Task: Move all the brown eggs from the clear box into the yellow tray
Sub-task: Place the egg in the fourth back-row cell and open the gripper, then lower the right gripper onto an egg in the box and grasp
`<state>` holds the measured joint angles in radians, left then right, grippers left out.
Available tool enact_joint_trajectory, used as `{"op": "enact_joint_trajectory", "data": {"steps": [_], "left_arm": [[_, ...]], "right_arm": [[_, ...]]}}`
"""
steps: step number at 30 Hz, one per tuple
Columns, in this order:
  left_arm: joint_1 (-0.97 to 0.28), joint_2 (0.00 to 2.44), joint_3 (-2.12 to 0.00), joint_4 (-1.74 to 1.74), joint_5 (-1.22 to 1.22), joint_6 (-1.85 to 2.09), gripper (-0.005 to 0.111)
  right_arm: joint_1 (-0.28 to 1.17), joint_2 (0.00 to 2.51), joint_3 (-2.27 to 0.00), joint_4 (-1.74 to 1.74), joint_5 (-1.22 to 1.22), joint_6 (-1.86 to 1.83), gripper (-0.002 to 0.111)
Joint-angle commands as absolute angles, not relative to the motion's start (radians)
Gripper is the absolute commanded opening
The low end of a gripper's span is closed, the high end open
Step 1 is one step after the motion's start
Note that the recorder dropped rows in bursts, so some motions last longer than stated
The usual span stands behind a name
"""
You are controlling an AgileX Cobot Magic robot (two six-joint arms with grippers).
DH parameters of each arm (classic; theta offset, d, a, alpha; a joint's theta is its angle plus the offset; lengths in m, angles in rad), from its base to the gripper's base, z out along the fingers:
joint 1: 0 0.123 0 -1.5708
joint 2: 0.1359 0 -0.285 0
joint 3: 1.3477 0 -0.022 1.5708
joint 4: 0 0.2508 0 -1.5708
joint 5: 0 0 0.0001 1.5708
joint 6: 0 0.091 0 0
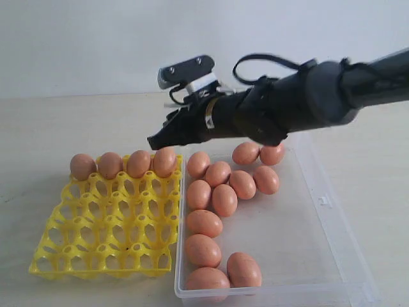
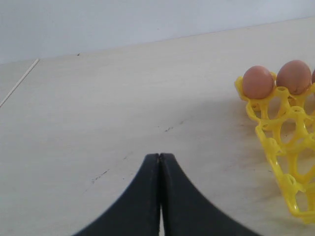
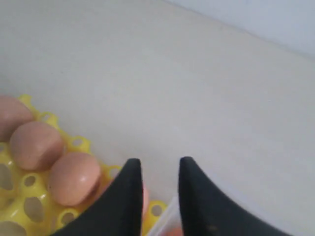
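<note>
Right gripper (image 1: 155,141) hovers with jaws parted and empty over the fourth egg (image 1: 165,161) in the tray's (image 1: 102,265) back row, so the placing looks done; left gripper (image 2: 159,158) pinched closed on nothing; twelve eggs (image 1: 224,199) remain in the box (image 1: 307,243) — next, swing over one, straddle it, close gently.

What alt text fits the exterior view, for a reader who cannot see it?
The right tool hangs above the yellow tray, whose far row holds four brown eggs; twelve more lie in the clear box.
</note>
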<state>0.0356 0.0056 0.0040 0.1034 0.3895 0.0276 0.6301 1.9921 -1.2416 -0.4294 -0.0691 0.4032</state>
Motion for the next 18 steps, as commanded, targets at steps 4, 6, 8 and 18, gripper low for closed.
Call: {"op": "enact_joint_trajectory", "data": {"steps": [4, 6, 8, 18], "left_arm": [[0.028, 0.000, 0.000, 0.101, 0.380, 0.021, 0.000], [0.028, 0.000, 0.000, 0.101, 0.380, 0.021, 0.000], [0.028, 0.000, 0.000, 0.101, 0.380, 0.021, 0.000], [0.028, 0.000, 0.000, 0.101, 0.380, 0.021, 0.000]], "right_arm": [[0.617, 1.768, -1.244, -0.496, 0.430, 0.272, 0.000], [0.601, 1.757, -1.230, -0.496, 0.538, 0.272, 0.000], [0.581, 1.757, -1.203, -0.479, 0.627, 0.272, 0.002], [0.537, 1.767, -1.123, -0.410, 0.560, 0.374, 0.063]]}}
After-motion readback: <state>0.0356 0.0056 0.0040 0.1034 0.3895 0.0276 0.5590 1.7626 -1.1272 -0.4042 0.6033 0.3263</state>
